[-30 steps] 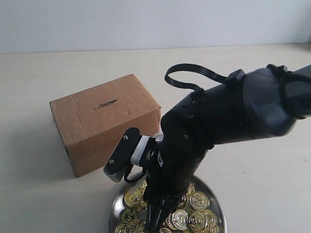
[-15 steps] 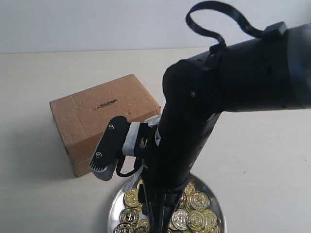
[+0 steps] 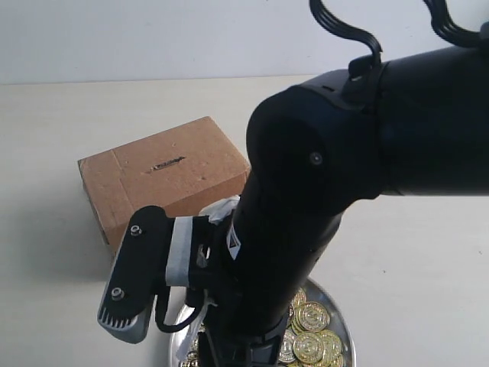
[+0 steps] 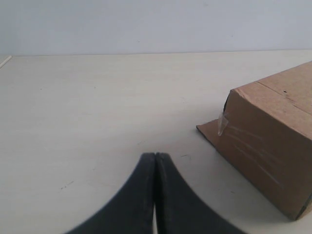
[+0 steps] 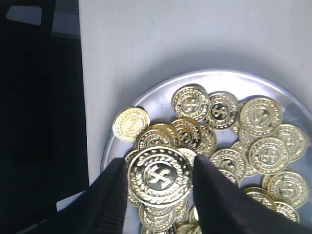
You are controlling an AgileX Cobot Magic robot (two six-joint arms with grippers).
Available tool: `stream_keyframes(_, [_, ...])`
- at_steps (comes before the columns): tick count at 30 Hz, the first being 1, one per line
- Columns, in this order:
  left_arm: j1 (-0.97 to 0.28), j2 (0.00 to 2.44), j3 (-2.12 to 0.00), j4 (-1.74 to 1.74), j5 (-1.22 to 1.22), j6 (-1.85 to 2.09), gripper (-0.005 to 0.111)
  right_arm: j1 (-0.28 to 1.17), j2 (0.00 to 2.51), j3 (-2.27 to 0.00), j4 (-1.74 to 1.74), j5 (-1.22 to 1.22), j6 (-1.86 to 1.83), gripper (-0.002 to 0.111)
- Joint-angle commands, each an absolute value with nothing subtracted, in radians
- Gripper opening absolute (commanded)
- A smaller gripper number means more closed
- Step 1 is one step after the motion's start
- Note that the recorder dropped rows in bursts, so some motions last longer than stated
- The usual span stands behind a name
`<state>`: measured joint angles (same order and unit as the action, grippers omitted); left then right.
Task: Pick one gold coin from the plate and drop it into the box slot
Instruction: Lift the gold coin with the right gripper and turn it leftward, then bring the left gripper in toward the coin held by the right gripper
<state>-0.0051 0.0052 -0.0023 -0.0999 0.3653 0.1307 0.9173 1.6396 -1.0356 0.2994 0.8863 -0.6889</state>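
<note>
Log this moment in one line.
left gripper: shut, near box | right gripper: shut on gold coin over plate | slot: pending

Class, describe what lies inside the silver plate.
Many gold coins fill the plate; one coin sits between the fingers of the right gripper. The floor beneath them is hidden.

The only sign I can read is a dollar sign inside a wreath, stamped on the gold coin [image 5: 158, 176] gripped in my right tool [image 5: 158, 165] and on the other coins [image 5: 268, 155] lying in the plate [image 5: 229, 78].
</note>
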Motion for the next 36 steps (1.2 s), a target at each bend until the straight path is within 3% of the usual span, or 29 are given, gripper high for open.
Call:
stream_keyframes(1, [-0.011, 0.000, 0.000, -0.109, 0.354, 0.126, 0.000, 0.919, 1.629, -1.033, 0.316, 0.857, -0.690, 0.017])
stream_keyframes(9, [-0.011, 0.000, 0.000, -0.126, 0.304, 0.185, 0.000, 0.919, 1.629, -1.033, 0.316, 0.855, -0.711, 0.017])
stream_keyframes(17, [-0.011, 0.000, 0.000, -0.712, 0.115, 0.023, 0.000, 0.919, 1.629, -1.033, 0.316, 0.831, -0.713, 0.017])
stream_keyframes(28, [-0.011, 0.000, -0.024, -0.911, 0.379, 0.049, 0.000, 0.919, 1.629, -1.033, 0.303, 0.791, -0.713, 0.017])
stream_keyframes(33, [-0.011, 0.054, -0.066, -1.169, 0.523, 0.332, 0.013, 0.919, 1.629, -1.033, 0.265, 0.777, -0.713, 0.017])
stream_keyframes(36, [-0.011, 0.132, -0.101, -1.207, 0.586, 0.394, 0.027, 0.919, 1.629, -1.033, 0.249, 0.759, -0.713, 0.017])
